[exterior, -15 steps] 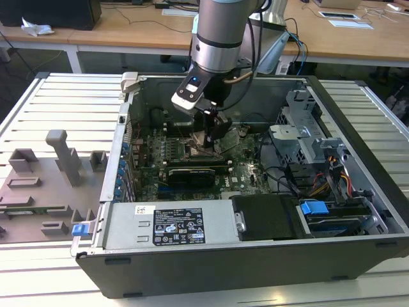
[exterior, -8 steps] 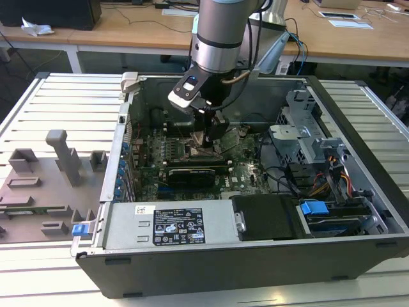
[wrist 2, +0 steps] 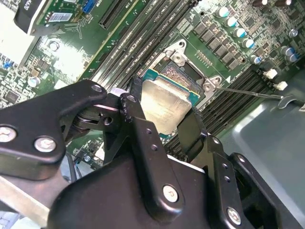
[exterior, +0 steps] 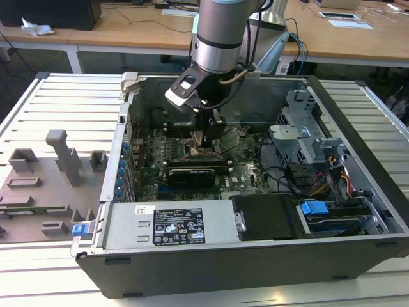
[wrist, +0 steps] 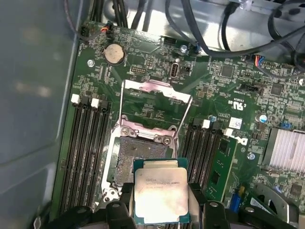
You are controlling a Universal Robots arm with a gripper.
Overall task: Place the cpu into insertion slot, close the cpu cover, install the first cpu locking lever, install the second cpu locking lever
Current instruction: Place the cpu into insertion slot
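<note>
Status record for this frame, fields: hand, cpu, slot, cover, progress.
hand: shut on the cpu, inside the open computer case
cpu: gripped at two opposite edges, held over the insertion slot, not seated
insertion slot: empty, dark pin field exposed
cpu cover: swung open, off the slot
progress: cpu not yet placed; cover not yet closed

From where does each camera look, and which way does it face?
Exterior view: off the arm, higher than the computer case, looking down into it; the arm reaches in.
First wrist view: on the arm, facing down on the circuit board; the gripper holds the cpu by the insertion slot.
Second wrist view: on the arm, looking past the fingers to the board.
Shared: both wrist views show the cpu and insertion slot.
</note>
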